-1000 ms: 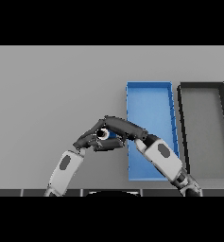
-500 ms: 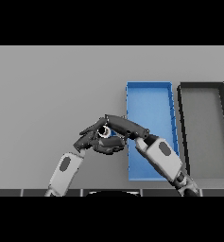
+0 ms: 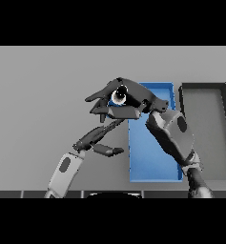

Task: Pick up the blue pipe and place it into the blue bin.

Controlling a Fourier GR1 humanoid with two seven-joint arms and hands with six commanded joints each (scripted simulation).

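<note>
The right robot hand (image 3: 126,102) is seen raised above the grey bench (image 3: 43,90), its fingers curled round the blue pipe (image 3: 118,96), of which only the round end with a pale rim shows between them; the pipe is thus held off the bench, at the left edge of the blue bin (image 3: 155,164), just outside its far-left wall rather than over its middle. The left robot hand (image 3: 97,142) is seen lower, just left of the bin, with fingers straight and relaxed and nothing held. A dark grey bin (image 3: 205,143) stands just beside the blue one on the right.

A release here is judged risky; the pipe could strike the bin's left wall and roll onto the bench; how firm the hold is cannot be told; a loose grip could let it slip early.
</note>
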